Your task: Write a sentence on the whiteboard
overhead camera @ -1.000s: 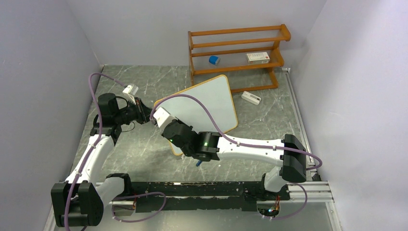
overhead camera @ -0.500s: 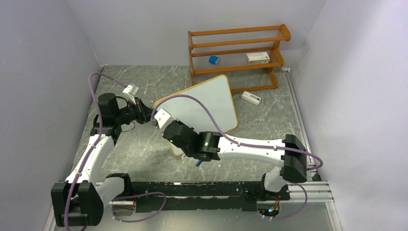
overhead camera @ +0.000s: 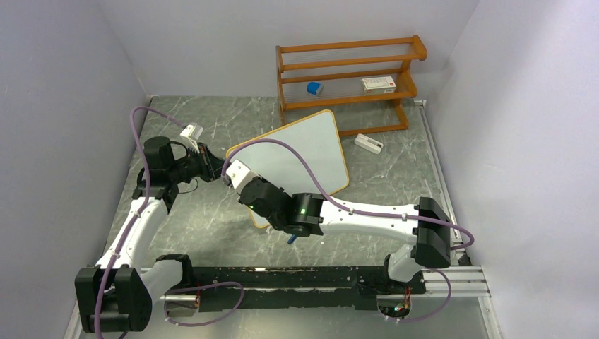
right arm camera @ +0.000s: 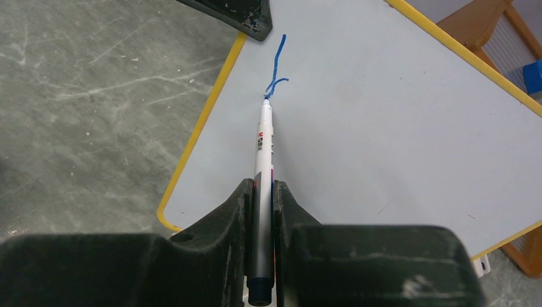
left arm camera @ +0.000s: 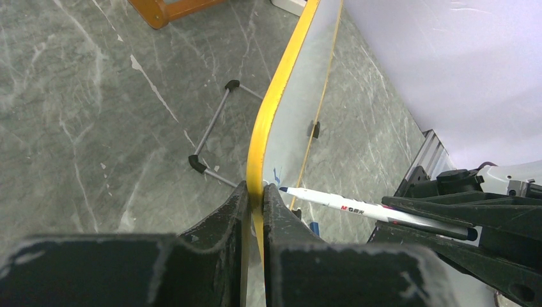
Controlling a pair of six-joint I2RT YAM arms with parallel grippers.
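The whiteboard (overhead camera: 307, 145), white with a yellow-orange frame, stands tilted on the table. My left gripper (overhead camera: 210, 168) is shut on its left edge; in the left wrist view the fingertips (left arm camera: 255, 189) pinch the frame (left arm camera: 279, 96). My right gripper (overhead camera: 247, 189) is shut on a white marker (right arm camera: 263, 137), whose tip touches the board face (right arm camera: 396, 109) near the top left corner. The sentence is only a couple of short blue strokes (right arm camera: 277, 67) above the tip, with no readable words. The marker (left arm camera: 358, 209) and the strokes (left arm camera: 276, 174) also show in the left wrist view.
An orange wooden rack (overhead camera: 346, 78) stands behind the board, holding a blue object (overhead camera: 313, 88) and a white box (overhead camera: 378, 84). A small white object (overhead camera: 368, 143) lies by the rack. The board's wire feet (left arm camera: 211, 141) rest behind it. A blue cap (overhead camera: 290, 239) lies under the right arm.
My right wrist has shifted very slightly over the board's left part. The left arm and the board have not moved.
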